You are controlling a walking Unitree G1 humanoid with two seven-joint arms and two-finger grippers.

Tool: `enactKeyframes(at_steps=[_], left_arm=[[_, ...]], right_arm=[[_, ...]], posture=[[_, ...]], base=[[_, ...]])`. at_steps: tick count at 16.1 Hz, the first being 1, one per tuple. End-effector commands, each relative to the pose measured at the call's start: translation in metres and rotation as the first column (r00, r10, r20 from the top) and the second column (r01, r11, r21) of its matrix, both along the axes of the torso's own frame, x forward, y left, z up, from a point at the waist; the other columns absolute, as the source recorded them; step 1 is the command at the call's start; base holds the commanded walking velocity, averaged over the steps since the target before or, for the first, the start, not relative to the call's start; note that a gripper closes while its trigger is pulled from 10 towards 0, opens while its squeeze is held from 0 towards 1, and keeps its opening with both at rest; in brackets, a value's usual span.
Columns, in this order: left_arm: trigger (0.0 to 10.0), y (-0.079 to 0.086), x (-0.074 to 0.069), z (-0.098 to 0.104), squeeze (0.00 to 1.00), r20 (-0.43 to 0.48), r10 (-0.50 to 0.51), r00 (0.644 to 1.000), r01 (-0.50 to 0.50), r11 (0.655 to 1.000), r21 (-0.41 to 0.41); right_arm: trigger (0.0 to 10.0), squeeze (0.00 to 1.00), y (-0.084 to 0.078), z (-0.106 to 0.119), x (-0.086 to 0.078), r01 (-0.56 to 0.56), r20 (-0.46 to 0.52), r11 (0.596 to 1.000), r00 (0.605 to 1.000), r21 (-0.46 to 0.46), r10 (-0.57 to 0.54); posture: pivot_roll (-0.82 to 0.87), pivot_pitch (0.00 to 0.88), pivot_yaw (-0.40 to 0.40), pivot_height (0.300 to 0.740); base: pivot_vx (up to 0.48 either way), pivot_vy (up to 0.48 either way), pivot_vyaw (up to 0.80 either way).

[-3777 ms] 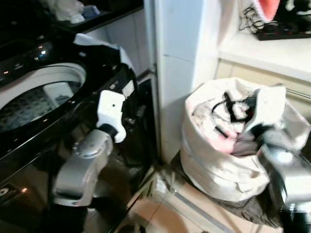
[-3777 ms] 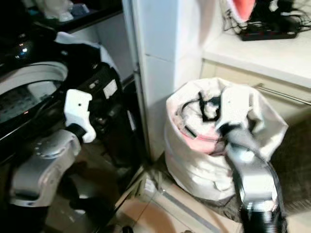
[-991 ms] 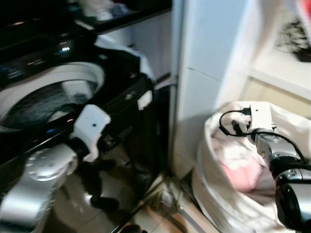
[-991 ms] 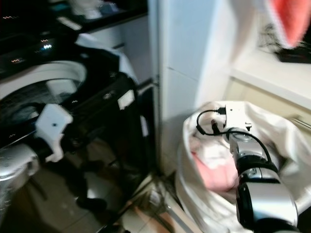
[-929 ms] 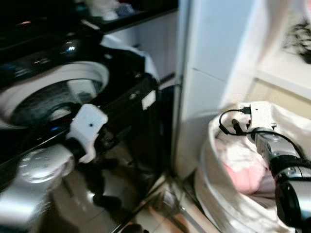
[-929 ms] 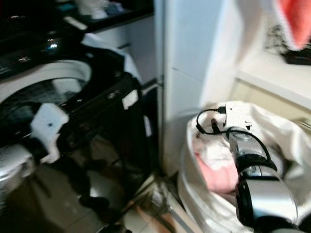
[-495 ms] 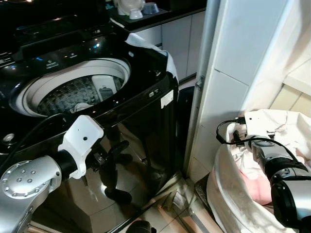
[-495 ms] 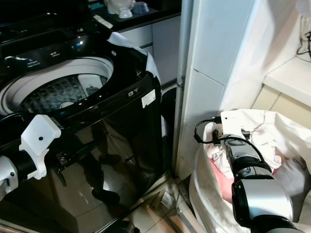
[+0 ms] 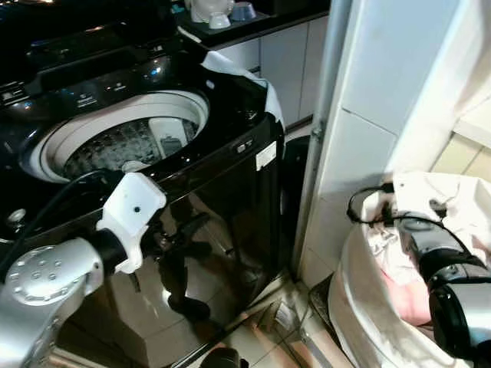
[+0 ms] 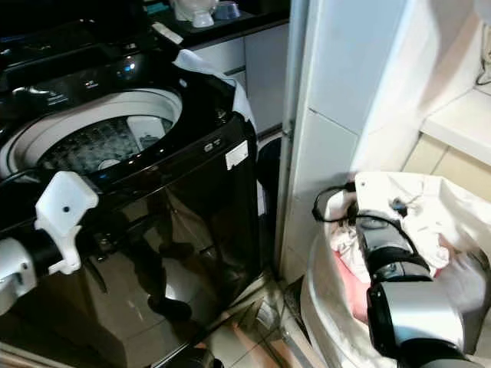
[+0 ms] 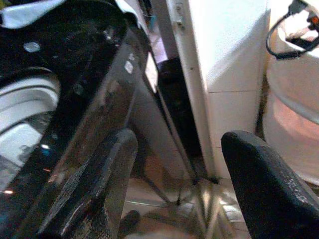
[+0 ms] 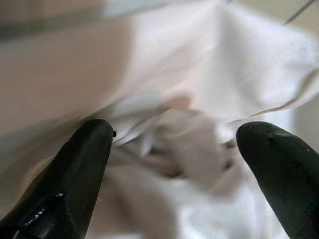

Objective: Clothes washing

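A black top-loading washing machine (image 9: 253,153) stands on the left with its lid up and its grey drum (image 9: 115,146) exposed. A white laundry bag (image 9: 360,307) sits at the lower right, holding white cloth (image 12: 199,144) and a pink garment (image 10: 354,295). My right gripper (image 12: 174,132) reaches into the bag's mouth, open, with the pale clothes just beyond its fingertips and nothing held. My left gripper (image 11: 177,142) hangs open in front of the machine's glossy front panel, holding nothing.
A white tiled pillar (image 9: 368,115) stands between the machine and the bag. A white cloth (image 9: 238,69) is draped over the machine's back right corner. Bowls sit on a dark counter (image 9: 222,11) behind. Beige floor tiles (image 9: 261,337) show below.
The camera has swung left, bringing the washing machine more into view. My right wrist has sunk much deeper into the bag. My left arm has risen a little.
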State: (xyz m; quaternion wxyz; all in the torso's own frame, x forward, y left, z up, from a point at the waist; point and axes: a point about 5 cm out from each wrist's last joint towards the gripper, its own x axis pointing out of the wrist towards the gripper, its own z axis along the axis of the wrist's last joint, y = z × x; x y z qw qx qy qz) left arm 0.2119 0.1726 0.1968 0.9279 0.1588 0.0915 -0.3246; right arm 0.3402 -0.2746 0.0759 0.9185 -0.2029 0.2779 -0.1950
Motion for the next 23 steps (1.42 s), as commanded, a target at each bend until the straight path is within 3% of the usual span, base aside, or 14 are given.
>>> enactKeyframes(at_steps=[1, 3, 7, 8, 9, 10, 11, 12, 13, 14, 23], left_arm=[[10.0, -0.006, 0.007, -0.003, 0.00, 0.003, -0.017, 1.000, 0.017, 1.000, -0.010], [10.0, -0.013, 0.012, -0.007, 0.00, 0.001, -0.045, 0.999, 0.045, 0.999, -0.023], [10.0, -0.022, 0.019, -0.010, 0.00, -0.002, -0.091, 0.996, 0.091, 0.995, -0.035], [10.0, -0.020, 0.016, -0.009, 0.00, -0.006, -0.096, 0.995, 0.096, 0.995, -0.026], [10.0, -0.018, 0.014, -0.008, 0.00, -0.009, -0.096, 0.995, 0.096, 0.995, -0.021], [10.0, -0.017, 0.013, -0.007, 0.00, -0.009, -0.097, 0.995, 0.097, 0.995, -0.017], [10.0, -0.014, 0.010, -0.006, 0.00, -0.015, -0.096, 0.995, 0.096, 0.995, -0.005], [10.0, -0.008, 0.004, -0.005, 0.00, -0.022, -0.090, 0.996, 0.090, 0.996, 0.018], [10.0, -0.006, 0.003, -0.004, 0.00, -0.024, -0.087, 0.996, 0.087, 0.996, 0.024], [10.0, -0.005, 0.002, -0.004, 0.00, -0.024, -0.086, 0.996, 0.087, 0.996, 0.026], [10.0, -0.005, -0.001, -0.003, 0.00, -0.029, -0.090, 0.996, 0.091, 0.995, 0.030]], right_arm=[[10.0, 1.00, -0.003, 0.013, 0.007, -0.002, 0.036, 1.000, 0.999, -0.017, 0.003], [10.0, 1.00, -0.009, 0.010, 0.002, 0.010, 0.003, 1.000, 1.000, -0.013, -0.010], [10.0, 1.00, -0.011, -0.016, -0.015, 0.041, -0.096, 0.992, 0.995, 0.123, -0.029], [10.0, 0.78, -0.010, -0.025, -0.022, 0.049, -0.125, 0.989, 0.992, 0.142, -0.032], [10.0, 0.05, -0.010, -0.028, -0.025, 0.056, -0.135, 0.988, 0.990, 0.142, -0.036], [10.0, 0.00, -0.011, -0.030, -0.026, 0.060, -0.142, 0.988, 0.989, 0.142, -0.040], [10.0, 0.00, -0.011, -0.033, -0.029, 0.069, -0.150, 0.987, 0.988, 0.144, -0.047], [3.7, 0.00, -0.012, -0.037, -0.033, 0.090, -0.159, 0.982, 0.985, 0.164, -0.064], [2.5, 0.00, -0.011, -0.038, -0.033, 0.094, -0.160, 0.981, 0.985, 0.169, -0.067], [0.0, 0.00, -0.011, -0.038, -0.033, 0.092, -0.157, 0.980, 0.986, 0.173, -0.065], [0.0, 0.00, -0.006, -0.035, -0.028, 0.043, -0.128, 0.984, 0.992, 0.173, -0.020]], posture=[[0.31, 0.000, 0.111, 0.740], [0.28, 0.000, 0.116, 0.740], [0.27, 0.000, 0.134, 0.740], [0.28, 0.000, 0.135, 0.740], [0.31, 0.000, 0.135, 0.740], [0.31, 0.000, 0.135, 0.740], [0.35, 0.000, 0.133, 0.740], [0.35, 0.000, 0.133, 0.740], [0.38, 0.000, 0.128, 0.740], [0.38, 0.000, 0.126, 0.740], [0.39, 0.000, 0.117, 0.740]], base=[[0.000, 0.000, 0.00], [0.000, 0.000, 0.00], [0.000, 0.000, 0.00], [0.000, 0.000, 0.00], [0.000, 0.000, 0.00], [0.000, 0.000, 0.00], [0.000, 0.000, 0.00], [0.000, 0.000, 0.00], [0.000, 0.000, 0.00], [0.000, 0.000, 0.00], [0.000, 0.000, 0.00]])
